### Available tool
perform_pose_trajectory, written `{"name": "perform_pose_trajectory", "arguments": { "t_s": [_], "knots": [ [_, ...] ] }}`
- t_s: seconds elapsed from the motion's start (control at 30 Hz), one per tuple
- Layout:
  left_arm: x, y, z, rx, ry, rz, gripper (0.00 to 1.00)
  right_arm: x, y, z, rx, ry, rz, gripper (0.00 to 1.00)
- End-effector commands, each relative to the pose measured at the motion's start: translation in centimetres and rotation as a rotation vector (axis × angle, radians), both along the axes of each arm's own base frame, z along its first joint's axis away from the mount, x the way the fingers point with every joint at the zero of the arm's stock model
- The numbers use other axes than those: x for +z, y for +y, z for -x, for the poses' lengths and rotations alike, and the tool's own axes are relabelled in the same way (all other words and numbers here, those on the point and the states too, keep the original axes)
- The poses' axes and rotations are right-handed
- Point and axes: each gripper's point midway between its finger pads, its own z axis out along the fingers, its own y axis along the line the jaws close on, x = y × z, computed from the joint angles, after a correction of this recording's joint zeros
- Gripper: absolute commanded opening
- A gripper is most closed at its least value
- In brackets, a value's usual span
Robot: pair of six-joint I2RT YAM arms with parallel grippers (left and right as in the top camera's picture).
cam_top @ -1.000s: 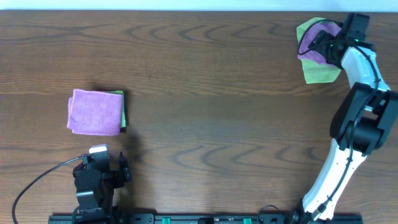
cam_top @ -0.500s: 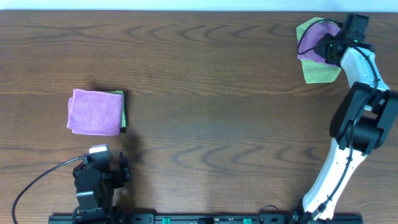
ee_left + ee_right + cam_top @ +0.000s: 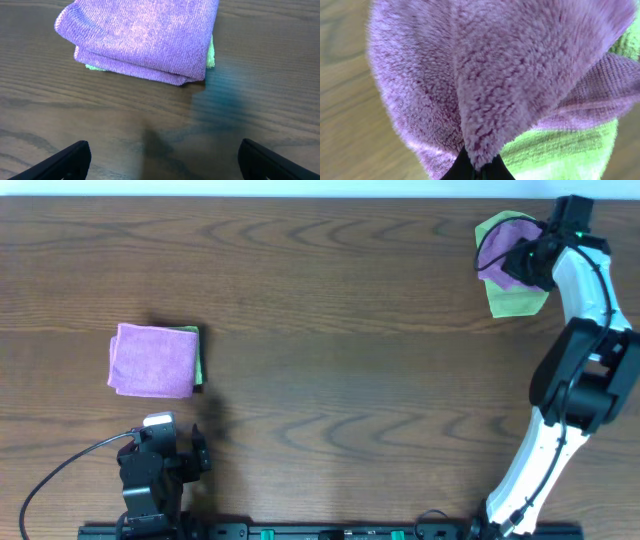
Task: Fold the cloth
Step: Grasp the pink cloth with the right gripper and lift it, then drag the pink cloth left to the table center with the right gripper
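the right end effector [image 3: 522,260] was closed tight on a pinched-up fold of the purple cloth [image 3: 498,252], which lay on a green cloth [image 3: 516,298] at the far right corner of the bench [image 3: 350,320]. the left end effector [image 3: 165,162] stood wide open and empty, near a folded purple towel [image 3: 152,360].

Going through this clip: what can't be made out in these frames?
- Right pincer fingertips: right wrist view, buried in the cloth it pinches.
- Lime-green cloth: overhead, largely under the cloth and the right arm.
- Left pincer: left wrist view, fingers cut by the bottom edge.
- Green cloth under the folded purple towel: left wrist view, only an edge shows.
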Motion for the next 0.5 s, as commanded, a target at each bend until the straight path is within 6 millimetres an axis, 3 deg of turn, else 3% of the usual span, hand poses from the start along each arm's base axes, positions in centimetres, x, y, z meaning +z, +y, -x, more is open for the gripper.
{"name": "perform_pose_trajectory", "arguments": {
  "t_s": [0.0, 0.23, 0.47],
  "knots": [
    [-0.6, 0.2, 0.2, 0.013, 0.016, 0.000, 0.95, 6.7, 2.3, -0.3, 0.090, -0.093, 0.049, 0.01],
    [-0.6, 0.2, 0.2, 0.013, 0.016, 0.000, 0.95, 9.8, 7.3, 2.6, 0.203, -0.036, 0.062, 0.01],
    [-0.6, 0.2, 0.2, 0.013, 0.016, -0.001, 0.95, 9.0, 13.6, 5.6, 0.351, 0.089, 0.061, 0.01]
  ]
}}
